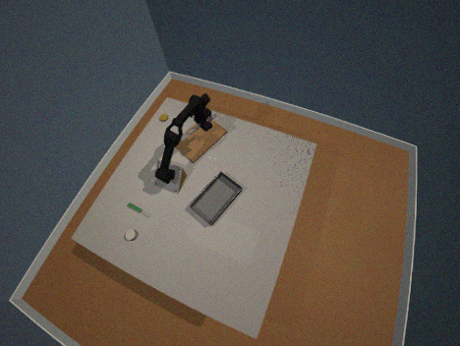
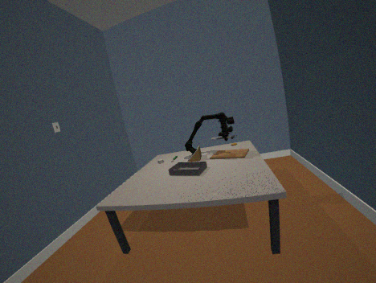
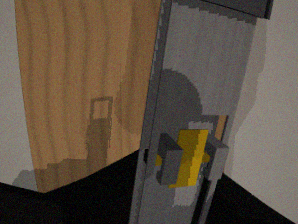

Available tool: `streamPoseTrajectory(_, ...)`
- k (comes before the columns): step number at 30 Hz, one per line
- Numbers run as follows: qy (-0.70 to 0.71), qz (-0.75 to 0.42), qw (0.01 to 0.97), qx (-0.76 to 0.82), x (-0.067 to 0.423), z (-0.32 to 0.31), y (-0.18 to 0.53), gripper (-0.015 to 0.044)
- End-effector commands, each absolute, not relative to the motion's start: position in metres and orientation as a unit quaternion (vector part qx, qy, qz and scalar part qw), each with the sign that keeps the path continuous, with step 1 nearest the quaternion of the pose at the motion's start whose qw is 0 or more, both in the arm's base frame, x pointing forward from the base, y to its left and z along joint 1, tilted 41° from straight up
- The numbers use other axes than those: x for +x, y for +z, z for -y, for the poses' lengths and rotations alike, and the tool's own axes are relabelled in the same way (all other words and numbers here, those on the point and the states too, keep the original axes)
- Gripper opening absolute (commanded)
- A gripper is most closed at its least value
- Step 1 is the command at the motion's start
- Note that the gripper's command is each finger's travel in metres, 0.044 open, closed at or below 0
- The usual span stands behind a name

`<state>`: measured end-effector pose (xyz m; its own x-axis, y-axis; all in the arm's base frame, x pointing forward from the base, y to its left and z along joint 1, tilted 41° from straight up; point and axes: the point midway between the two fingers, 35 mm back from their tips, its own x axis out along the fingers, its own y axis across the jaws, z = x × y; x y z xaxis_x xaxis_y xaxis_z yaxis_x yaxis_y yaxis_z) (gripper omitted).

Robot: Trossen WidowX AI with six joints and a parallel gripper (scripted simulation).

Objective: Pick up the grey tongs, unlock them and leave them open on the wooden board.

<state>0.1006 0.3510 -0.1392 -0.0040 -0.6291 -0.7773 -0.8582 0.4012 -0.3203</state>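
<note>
gripper: the black parallel-jaw gripper (image 2: 226, 135) is clamped nearly closed on the grey metal tongs (image 3: 182, 129), held in the air above the rectangular wooden board (image 1: 202, 140)
tongs: lifted off the dark grey roasting tin (image 1: 216, 198), which sits near the middle of the desk; they hang over the board by the far edge, close to the far left corner as the top view shows it
lock: a yellow piece (image 3: 190, 156) shows near the hinge in the wrist view; whether it has released I cannot tell
attitude: the tongs look roughly level from across the room, so I'd judge the tips need tilting down before any squeeze counts
advice: rotate the wrist slowly, keep the grip firm, stay high enough that the tips miss the board
risk: thin smooth metal could slip while turning
</note>
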Motion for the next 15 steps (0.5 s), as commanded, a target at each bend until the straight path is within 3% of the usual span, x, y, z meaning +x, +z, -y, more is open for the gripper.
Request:
streamPoseTrajectory(1, 0.148, -0.695, 0.444, -0.546, 0.075, -0.356, -0.146, -0.015)
streamPoseTrajectory(5, 0.167, -0.691, 0.424, -0.561, 0.05, -0.357, -0.152, -0.015)
streamPoseTrajectory(15, 0.18, -0.682, 0.435, -0.56, 0.048, -0.36, -0.156, -0.015)
